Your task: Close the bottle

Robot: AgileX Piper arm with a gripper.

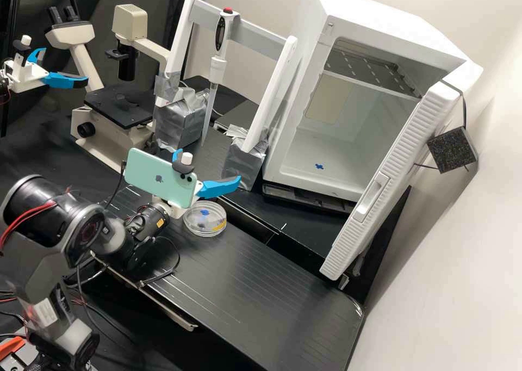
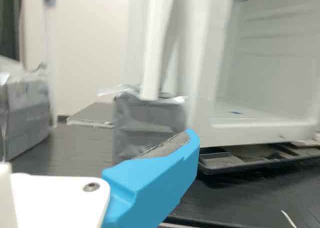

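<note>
I have a grooved black bench (image 1: pixel 261 289) in front of me, with a round clear dish (image 1: pixel 206 227) on it near the far edge. Beyond, on a black surface (image 1: pixel 274 213), two silver-wrapped blocks (image 1: pixel 243 164) stand apart and a black tray (image 1: pixel 299 195) lies under a white cabinet (image 1: pixel 380 20). A pale microscope (image 1: pixel 81 112) seems to stand there too, beside one block.
</note>
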